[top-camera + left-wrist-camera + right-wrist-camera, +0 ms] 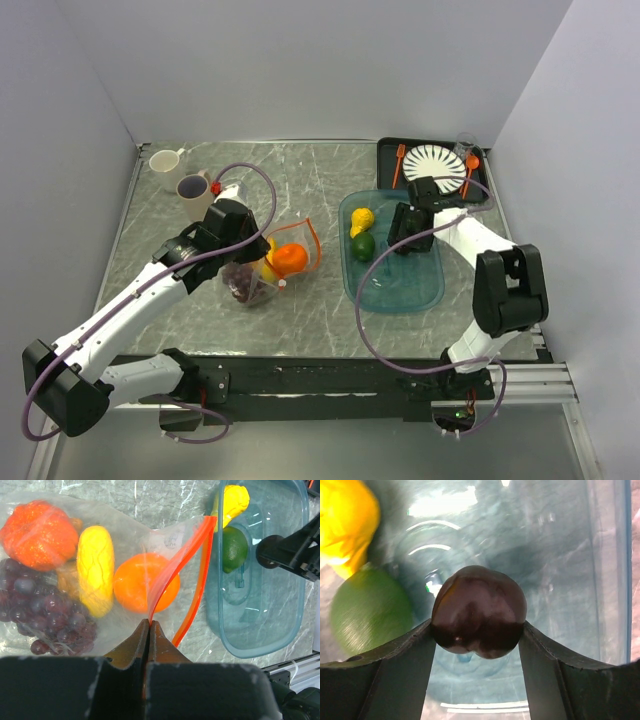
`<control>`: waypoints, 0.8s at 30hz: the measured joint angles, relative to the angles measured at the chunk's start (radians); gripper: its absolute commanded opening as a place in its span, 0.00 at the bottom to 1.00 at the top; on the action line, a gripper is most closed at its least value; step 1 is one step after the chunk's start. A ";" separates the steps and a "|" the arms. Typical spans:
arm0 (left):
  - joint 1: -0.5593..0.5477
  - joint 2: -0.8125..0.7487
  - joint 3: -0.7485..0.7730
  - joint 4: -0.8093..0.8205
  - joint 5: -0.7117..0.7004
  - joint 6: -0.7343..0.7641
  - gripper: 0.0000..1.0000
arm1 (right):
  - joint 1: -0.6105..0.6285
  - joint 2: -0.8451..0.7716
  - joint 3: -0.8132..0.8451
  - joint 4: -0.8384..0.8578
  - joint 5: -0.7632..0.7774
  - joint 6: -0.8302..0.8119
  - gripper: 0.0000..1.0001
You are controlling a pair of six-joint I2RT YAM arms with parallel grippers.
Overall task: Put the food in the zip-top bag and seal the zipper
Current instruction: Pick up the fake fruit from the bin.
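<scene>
Overhead, the clear floppy zip-top bag [316,245] lies left of the translucent teal plastic tray [410,290]; left wrist: left gripper [150,624] pinches its mouth, best held wide; right wrist: right gripper [477,630] clasps a dark round toy fruit [479,607] above the tray.

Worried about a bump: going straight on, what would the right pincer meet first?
Likely the floor of the translucent teal plastic tray, with the dark glossy toy fruit in the right pincer touching first; depth unclear.
</scene>
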 measured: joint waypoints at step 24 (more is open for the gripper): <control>0.000 -0.011 0.000 -0.001 0.000 0.000 0.01 | 0.187 -0.237 -0.010 -0.032 -0.240 0.047 0.52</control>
